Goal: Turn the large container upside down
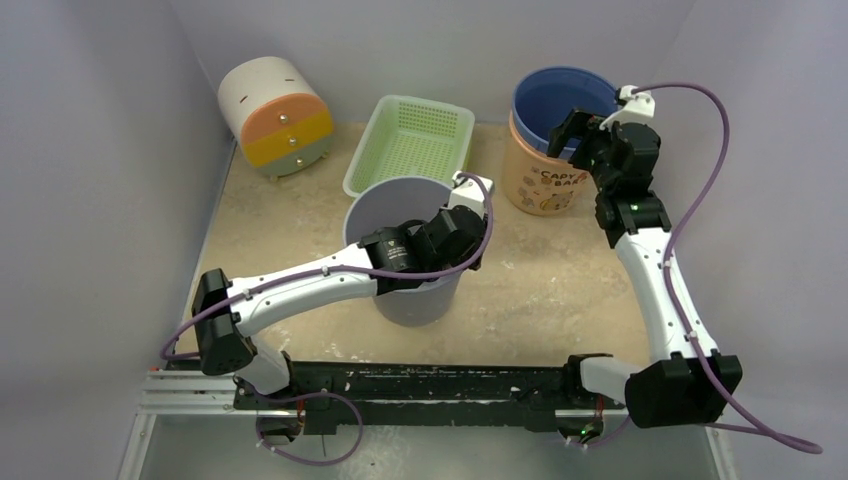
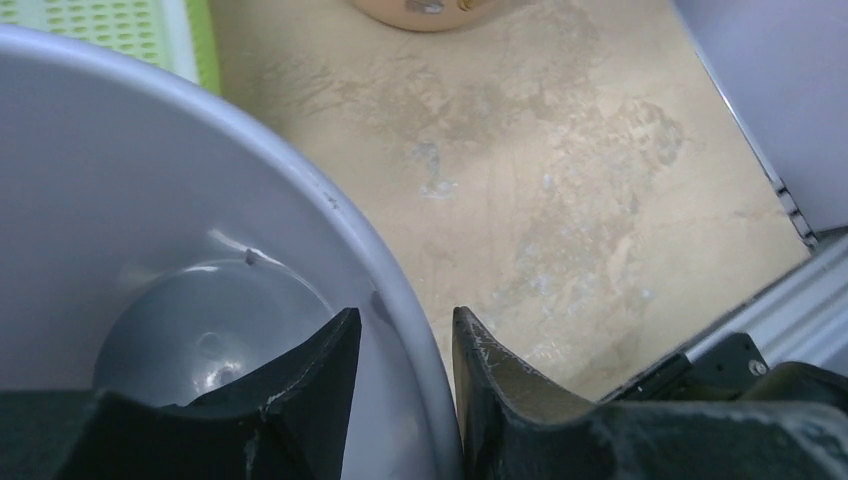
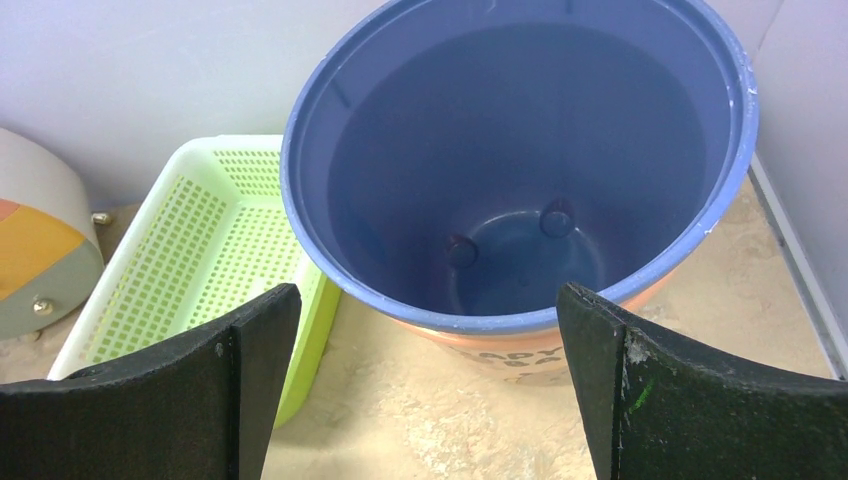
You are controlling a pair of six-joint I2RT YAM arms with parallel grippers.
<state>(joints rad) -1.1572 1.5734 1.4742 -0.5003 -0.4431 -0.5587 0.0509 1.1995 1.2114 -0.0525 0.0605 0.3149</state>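
Mottled beige tabletop (image 1: 560,280) bears a smooth, round grey plastic container (image 1: 392,205).

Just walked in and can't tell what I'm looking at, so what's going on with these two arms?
The left gripper is closing on the rim of the grey container, one finger inside and one outside. The container stands upright on the table, not yet turned over. The right gripper hangs open over the blue-rimmed tub at the back, holding nothing.
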